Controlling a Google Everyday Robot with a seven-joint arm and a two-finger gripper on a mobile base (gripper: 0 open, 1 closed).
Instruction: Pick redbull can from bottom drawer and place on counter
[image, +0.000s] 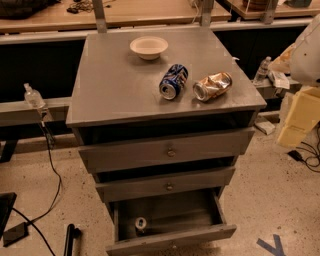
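Observation:
The bottom drawer (200, 234) of the grey cabinet is pulled open. The redbull can (140, 224) stands upright inside it near the front left, and mostly its silver top shows. The two upper drawers with round knobs are slightly ajar. The counter (115, 85) is the cabinet's flat grey top. My gripper is in view; its yellow fingers show below a white part of my arm (307, 50) at the right edge, well away from the drawer.
On the counter lie a white bowl (148, 47) at the back, a dented blue can (173, 81) and a crushed gold-silver can (213, 86) on their sides. The yellow thing to the right is my gripper's finger. Cables and a black post (70, 240) are on the floor at left.

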